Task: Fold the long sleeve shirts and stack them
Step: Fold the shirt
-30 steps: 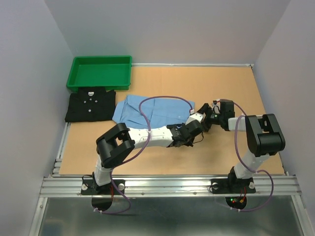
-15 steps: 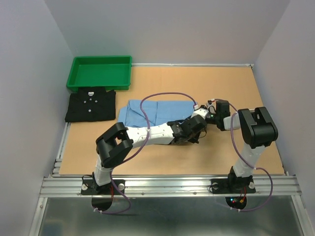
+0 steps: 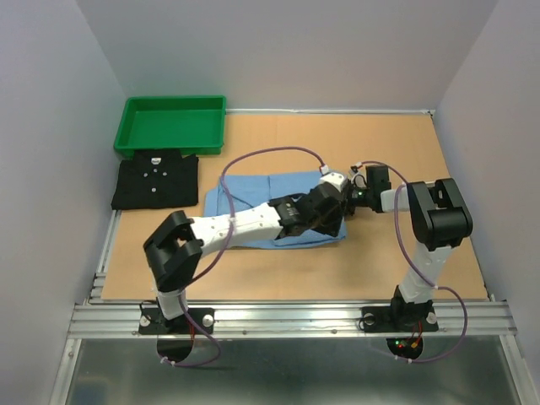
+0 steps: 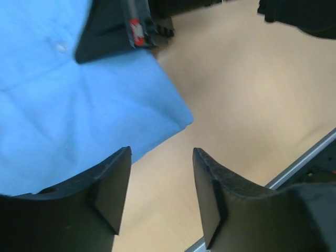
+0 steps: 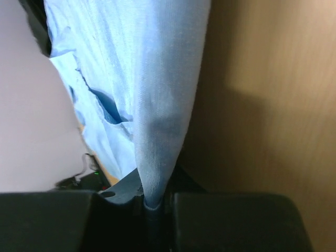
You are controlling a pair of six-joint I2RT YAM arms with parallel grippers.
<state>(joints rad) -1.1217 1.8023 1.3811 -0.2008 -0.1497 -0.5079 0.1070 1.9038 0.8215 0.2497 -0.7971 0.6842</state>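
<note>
The light blue shirt (image 3: 245,187) lies partly folded at the table's middle, with my left arm stretched across it. My left gripper (image 3: 331,218) hovers over its near right corner. In the left wrist view the left gripper (image 4: 160,194) is open with only bare table between its fingers, and the blue cloth (image 4: 79,105) lies to the left. My right gripper (image 3: 348,201) meets the shirt's right edge. In the right wrist view the right gripper (image 5: 155,205) is shut on a raised fold of blue cloth (image 5: 163,94). The black shirt (image 3: 156,181) lies folded at the far left.
A green tray (image 3: 173,110) stands at the back left, just behind the black shirt. Bare wooden table (image 3: 405,152) surrounds the blue shirt on the right and near sides. Grey walls close in the left, right and back. A metal rail (image 3: 287,316) runs along the near edge.
My left gripper has opened and let go of the blue shirt, and its arm has risen. My right gripper has shut on the shirt's right edge. The shirt now spreads further toward the near side.
</note>
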